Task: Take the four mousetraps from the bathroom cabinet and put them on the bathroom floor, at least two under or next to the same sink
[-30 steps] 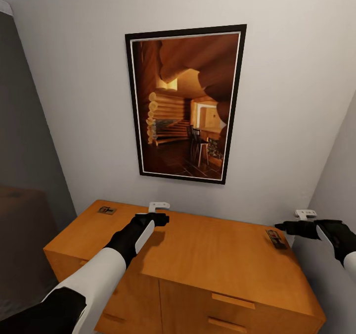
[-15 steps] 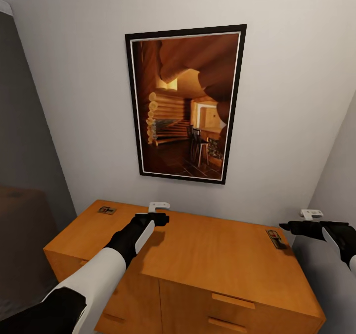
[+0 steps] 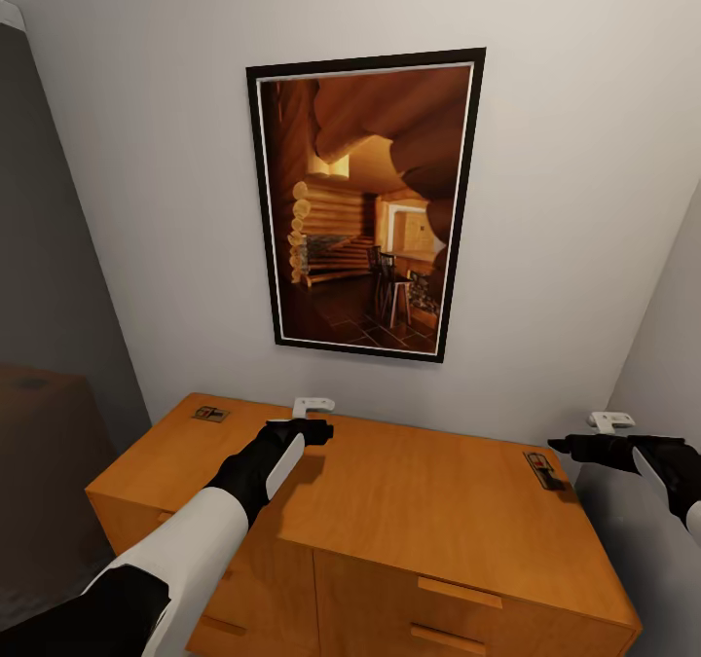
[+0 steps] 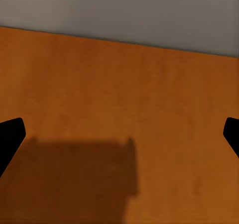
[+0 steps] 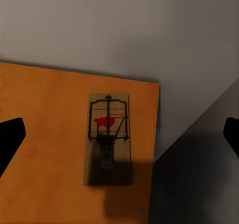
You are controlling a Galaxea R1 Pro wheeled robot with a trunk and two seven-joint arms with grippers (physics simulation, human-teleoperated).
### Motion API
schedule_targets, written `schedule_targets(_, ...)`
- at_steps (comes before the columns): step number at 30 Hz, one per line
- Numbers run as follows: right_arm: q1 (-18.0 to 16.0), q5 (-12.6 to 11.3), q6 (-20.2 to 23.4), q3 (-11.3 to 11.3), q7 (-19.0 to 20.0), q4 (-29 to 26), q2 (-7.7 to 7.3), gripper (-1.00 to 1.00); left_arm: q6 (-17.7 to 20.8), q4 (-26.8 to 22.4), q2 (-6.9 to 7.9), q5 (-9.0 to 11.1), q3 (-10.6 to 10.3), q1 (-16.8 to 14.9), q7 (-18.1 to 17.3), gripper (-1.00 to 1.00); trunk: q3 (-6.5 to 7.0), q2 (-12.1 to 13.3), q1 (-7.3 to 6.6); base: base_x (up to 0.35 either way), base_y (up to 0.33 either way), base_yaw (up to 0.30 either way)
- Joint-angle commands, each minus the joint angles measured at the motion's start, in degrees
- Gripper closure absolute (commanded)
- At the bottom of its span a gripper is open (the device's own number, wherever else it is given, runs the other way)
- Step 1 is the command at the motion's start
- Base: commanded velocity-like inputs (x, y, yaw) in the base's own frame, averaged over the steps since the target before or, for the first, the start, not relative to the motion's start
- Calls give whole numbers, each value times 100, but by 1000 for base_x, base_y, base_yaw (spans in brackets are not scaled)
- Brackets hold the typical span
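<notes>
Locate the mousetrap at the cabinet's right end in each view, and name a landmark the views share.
Head view: the mousetrap lies flat at the right rear corner of the cabinet top, just left of the right tool.
Right wrist view: the mousetrap sits mid-picture, close to the top's edge.
Left wrist view: not in it; there is bare cabinet top.
Shared landmark: the orange cabinet top meeting the grey wall.

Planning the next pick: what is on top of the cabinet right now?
Two mousetraps lie on the cabinet top: one mousetrap at its far left corner, another mousetrap at its right edge. The left arm covers part of the top, so more could be hidden.
</notes>
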Motion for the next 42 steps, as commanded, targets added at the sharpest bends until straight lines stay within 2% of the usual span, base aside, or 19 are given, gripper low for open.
schedule_targets(1,1,-25,39,0,12,1,0,-100,18,-7,0,56,-20,-3,48,-100,-3,-5,2,0,0,0)
schedule_targets(9,1,-22,26,2,12,112,46,-100,19,-5,0,56,-19,-3,48,-100,-3,-5,2,98,0,0)
schedule_targets(42,10,-22,31,23,21,245,73,-100,24,-5,0,56,-20,-5,55,-100,-3,-5,2,17,0,0)
